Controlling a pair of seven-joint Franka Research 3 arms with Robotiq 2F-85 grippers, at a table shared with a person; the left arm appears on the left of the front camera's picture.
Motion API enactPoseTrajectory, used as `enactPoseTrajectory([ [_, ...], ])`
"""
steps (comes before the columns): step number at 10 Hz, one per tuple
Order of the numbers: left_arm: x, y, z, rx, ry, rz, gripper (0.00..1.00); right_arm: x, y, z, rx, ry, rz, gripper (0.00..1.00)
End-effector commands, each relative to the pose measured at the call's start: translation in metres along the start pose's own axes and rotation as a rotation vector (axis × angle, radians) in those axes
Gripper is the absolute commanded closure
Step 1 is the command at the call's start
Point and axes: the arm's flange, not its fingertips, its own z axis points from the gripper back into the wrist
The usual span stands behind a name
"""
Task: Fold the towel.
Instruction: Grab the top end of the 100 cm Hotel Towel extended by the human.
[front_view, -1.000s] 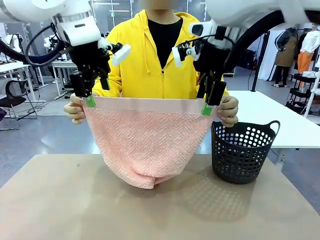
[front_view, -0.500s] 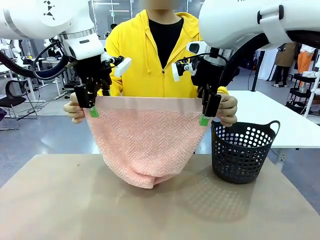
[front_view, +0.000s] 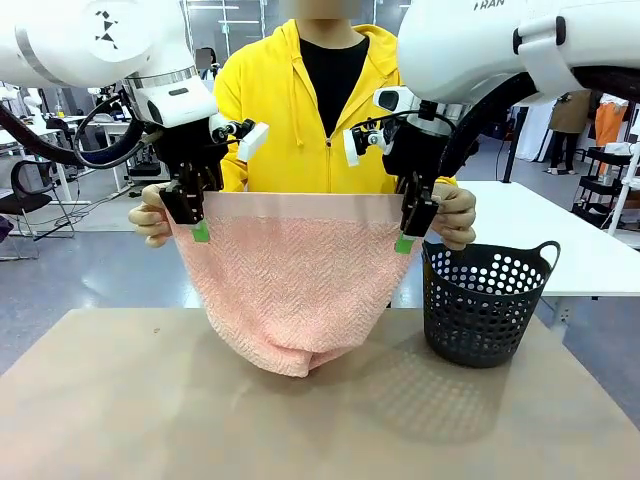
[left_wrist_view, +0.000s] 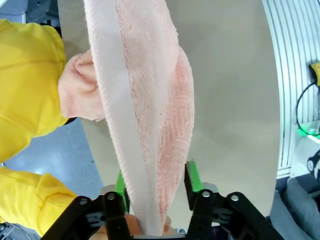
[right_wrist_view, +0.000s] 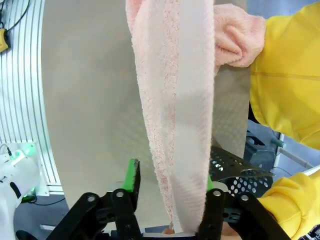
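Left gripper (front_view: 195, 225) and right gripper (front_view: 410, 232) had lowered astride the towel (front_view: 295, 285) corners, jaws narrowing; firm clamp unclear; handover likely imminent

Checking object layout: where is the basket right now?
In the front view the basket stands on the table's right side, beside the hanging towel.

The front camera sits at the 6 o'clock edge of the tabletop (front_view: 150, 400), facing 12 o'clock toward the person (front_view: 300, 130) at middle range. The wrist cameras look steeply down along the left claw (left_wrist_view: 156, 180) and right claw (right_wrist_view: 170, 179), very close to the towel (left_wrist_view: 145, 100). All three views share towel and tabletop.
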Motion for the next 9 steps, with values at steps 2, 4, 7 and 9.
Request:
enactPoseTrajectory([
  [2, 0.0030, -0.0037, 0.0005, -0.013, -0.014, 0.032, 0.97, 0.0011, 0.0044, -0.0053, -0.017, -0.004, -0.027, 0.97],
  [4, 0.0032, -0.0046, 0.0026, -0.005, -0.023, 0.036, 1.00, 0.0009, 0.0053, -0.0065, -0.019, -0.007, -0.027, 1.00],
  [7, 0.0033, -0.0033, 0.0062, 0.005, -0.031, 0.037, 1.00, -0.0013, 0.0045, -0.0053, -0.026, -0.014, -0.023, 1.00],
  [9, 0.0025, -0.0009, 0.0015, 0.002, -0.005, 0.021, 1.00, 0.0003, -0.0005, -0.0012, -0.008, -0.003, -0.002, 1.00],
])
